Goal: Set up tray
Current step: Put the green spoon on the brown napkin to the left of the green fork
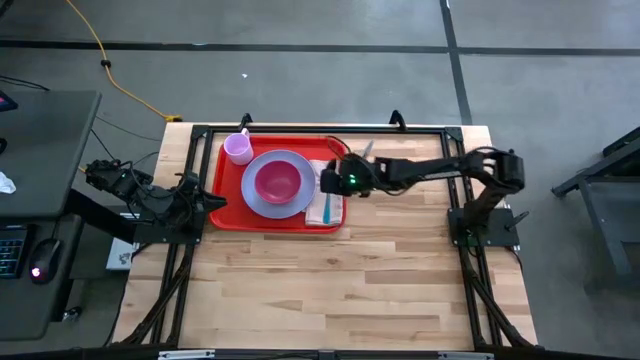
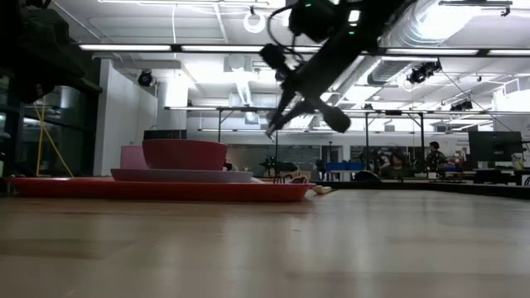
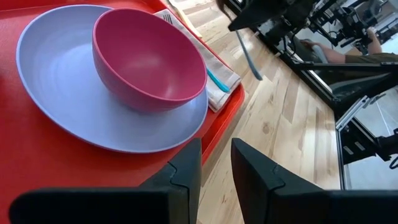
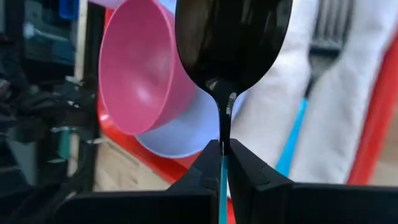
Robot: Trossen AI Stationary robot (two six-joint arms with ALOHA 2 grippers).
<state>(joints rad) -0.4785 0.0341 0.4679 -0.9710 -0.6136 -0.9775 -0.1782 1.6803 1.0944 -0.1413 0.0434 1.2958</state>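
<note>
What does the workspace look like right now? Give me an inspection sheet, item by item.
Surface: light wooden table, bare in front.
Job's things: red tray at the far left; on it a lavender plate with a pink bowl, a pink cup, and a white napkin with a fork on it.
Clutter: nothing seen.
Grippers: right tool shut on a dark spoon, above the napkin; left tool at the tray's left edge, jaws parted, holding nothing.
Cables: yellow cable on the floor.
Surroundings: desk at left; people far behind.
</note>
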